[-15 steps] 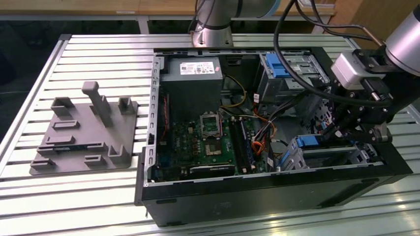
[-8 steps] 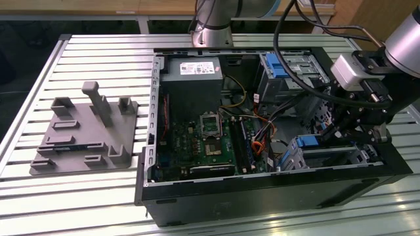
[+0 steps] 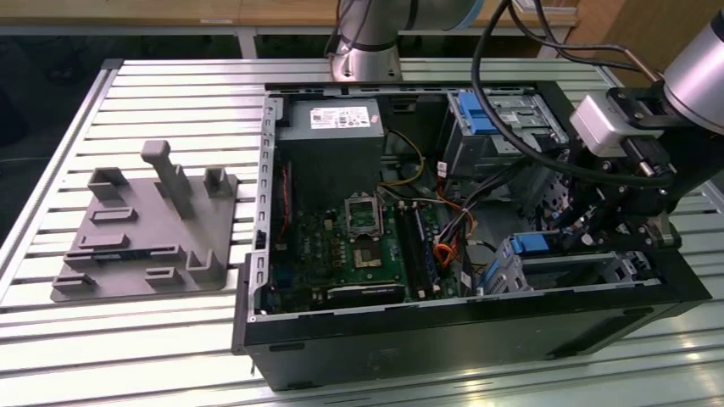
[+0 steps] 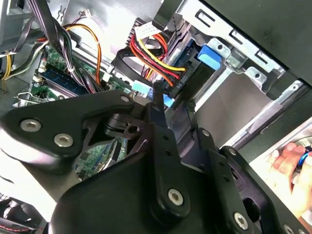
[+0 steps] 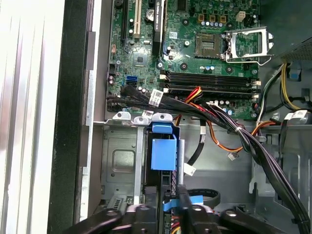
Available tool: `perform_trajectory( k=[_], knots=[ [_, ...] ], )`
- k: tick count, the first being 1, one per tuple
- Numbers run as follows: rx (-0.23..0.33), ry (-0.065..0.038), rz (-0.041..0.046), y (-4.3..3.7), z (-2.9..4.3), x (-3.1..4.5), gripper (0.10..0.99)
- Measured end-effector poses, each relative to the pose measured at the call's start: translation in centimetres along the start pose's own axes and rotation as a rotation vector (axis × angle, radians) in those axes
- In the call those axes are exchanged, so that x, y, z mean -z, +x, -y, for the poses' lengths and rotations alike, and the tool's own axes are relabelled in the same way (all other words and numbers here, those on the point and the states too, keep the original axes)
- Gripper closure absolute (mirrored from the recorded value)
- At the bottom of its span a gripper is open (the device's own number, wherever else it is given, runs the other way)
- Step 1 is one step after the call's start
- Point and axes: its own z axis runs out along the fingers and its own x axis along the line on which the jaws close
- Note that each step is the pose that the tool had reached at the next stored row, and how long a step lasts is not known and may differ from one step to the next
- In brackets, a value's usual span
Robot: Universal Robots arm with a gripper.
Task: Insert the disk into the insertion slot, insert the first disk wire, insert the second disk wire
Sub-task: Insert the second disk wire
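One step looks done: disk seated in slot, low in the case's corner. Gripper right at the disk's end, jaws nearly closed on a thin blue-tipped connector. Wiring apparently unfinished.

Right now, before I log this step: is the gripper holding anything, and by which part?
Nothing yet; the gripper's part-open jaws are around a light blue wire connector, at the end of the seated disk.
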Motion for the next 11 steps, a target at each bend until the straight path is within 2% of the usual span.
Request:
perform_trajectory(
  k=[1,2,11],
  knots=[
    [0.000,0.000,-0.0001,-0.01,-0.01,0.08,0.816],
    [0.000,0.000,-0.0001,-0.02,-0.02,0.20,0.753],
    [-0.018,0.001,0.0012,-0.20,-0.30,2.41,0.753]
  ],
)
